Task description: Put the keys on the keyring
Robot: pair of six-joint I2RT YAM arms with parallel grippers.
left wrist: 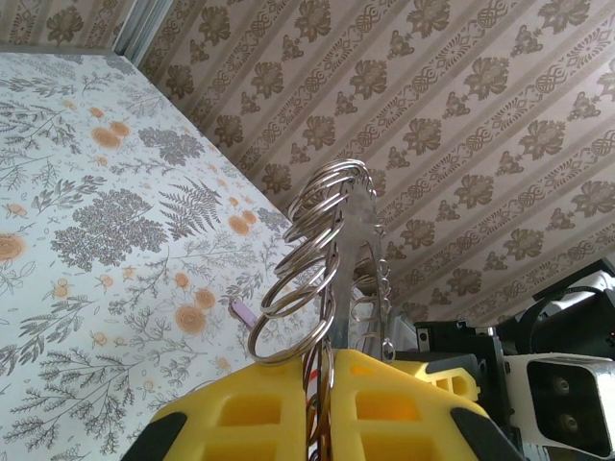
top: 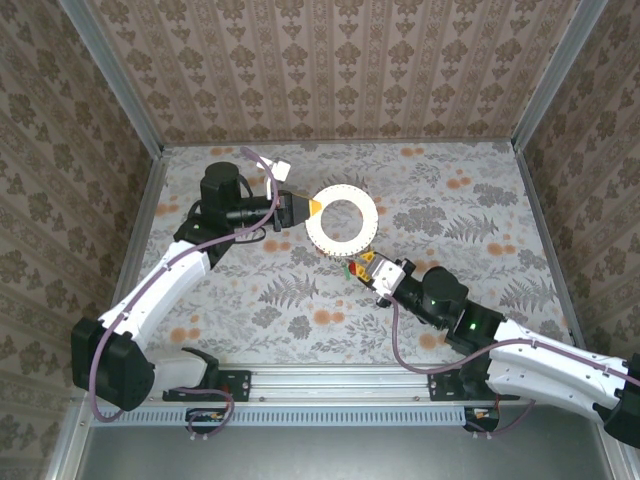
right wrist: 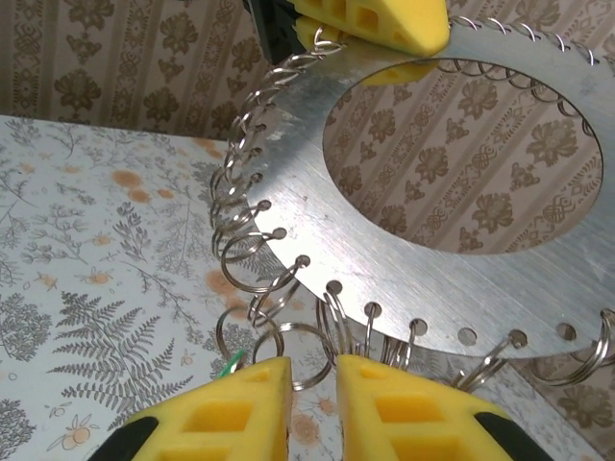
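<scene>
Two-arm cell seen from above and from both wrists. The floral table (top: 480,290) is closed in on three sides by wallpapered walls (top: 330,70), with aluminium posts (top: 110,72) at the far corners. The near edge is bounded by a rail (top: 330,378) carrying the arm bases. Bare table is left on every side of the work: a broad patch to the right and far right, another to the near left.

The keyring (top: 343,248) is held near the middle of the table, clear of the surface. Table is seen beneath its lower rim in the right wrist view. Its left edge is clamped between the closed yellow fingers of the left gripper (top: 312,208), and in the left wrist view it is seen edge-on.

From above the ring is seen as a white, toothed disc with a wide central hole. Close up, a brushed grey face is shown, pierced along the rim by small holes, with wire split rings (right wrist: 245,259) threaded through them.

The right gripper (top: 368,266) is placed just below the ring's near rim with its fingers a narrow gap apart. Nothing is gripped by it yet. The keys (top: 354,268), red and green, are seen at its tip.
</scene>
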